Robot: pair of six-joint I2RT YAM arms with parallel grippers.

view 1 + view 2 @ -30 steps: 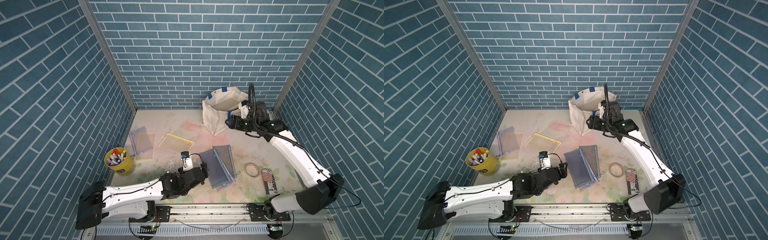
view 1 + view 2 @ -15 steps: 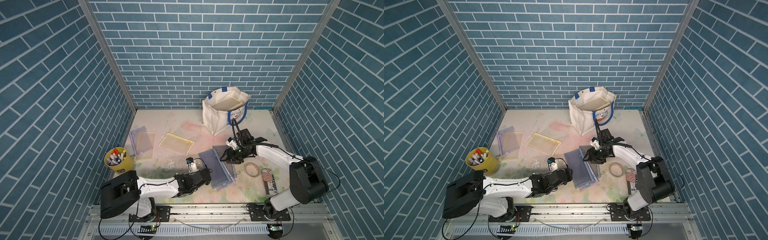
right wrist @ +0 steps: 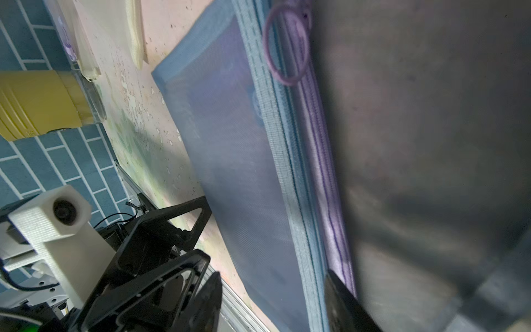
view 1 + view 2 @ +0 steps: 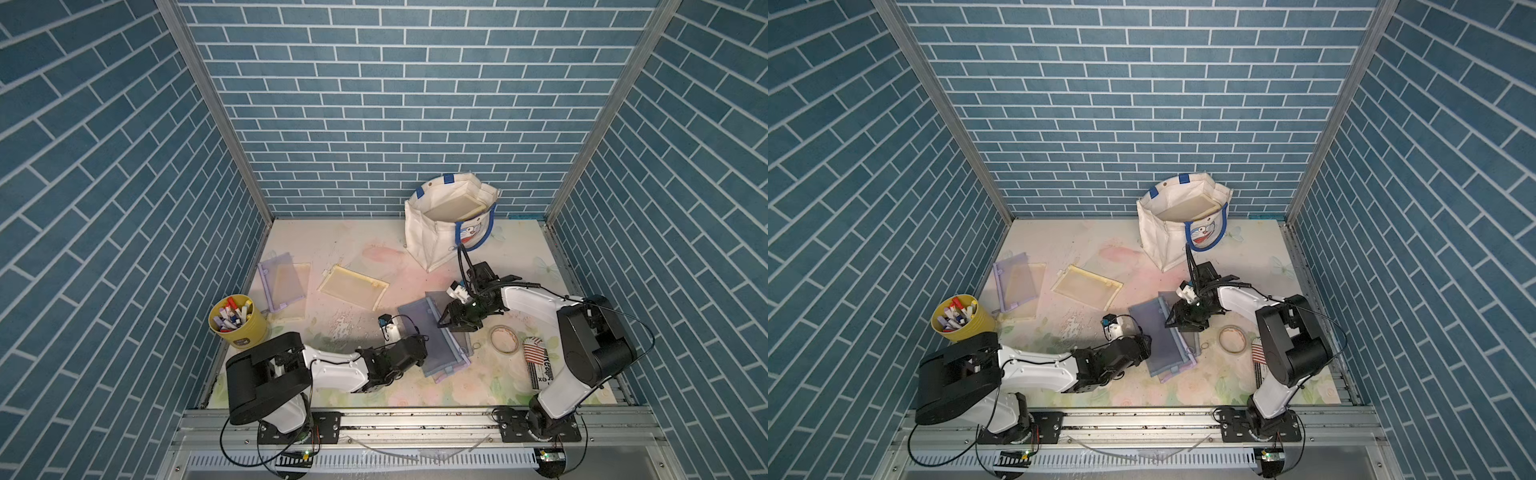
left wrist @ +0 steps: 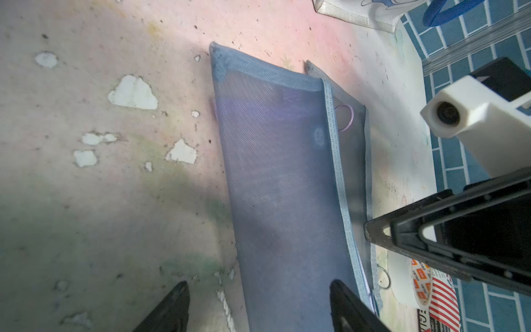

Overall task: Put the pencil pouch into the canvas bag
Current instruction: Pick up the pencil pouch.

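In both top views the canvas bag [image 4: 428, 243] [image 4: 1160, 245] stood upright at the back of the desk [image 4: 357, 241]. Its mouth was open and a cream pouch [image 4: 453, 204] lay inside. The pencil pouch [image 4: 432, 338] [image 4: 1165, 340], a blue mesh one, lay flat on top of a small pile of pouches near the front of the desk, well apart from the bag. The left gripper [image 4: 423, 344] sat low at the pile's left edge, and the right gripper [image 4: 449, 326] hung over its far right corner. A yellow cup [image 4: 239, 328] of markers stood by the left wall. A purple pouch [image 4: 282, 282] and a yellow pouch [image 4: 353, 286] lay flat on the desk between the cup and the bag. A roll of tape [image 4: 503, 338] sat just right of the pile.

From the left wrist, the pencil pouch [image 5: 281, 186] stretched away flat, with a grey pouch [image 5: 353, 161] and a purple ring [image 5: 346, 117] showing from under one long side. The left gripper [image 5: 258, 301] had its jaws wide apart, one finger over bare desk and the other over the mesh, holding nothing.

From the right wrist, the pencil pouch [image 3: 230, 172] filled the middle of the view. Its zip edge ran between the jaws of the right gripper [image 3: 275, 304], which stood apart and were not clamped on it. I could not tell whether either finger touched the fabric.
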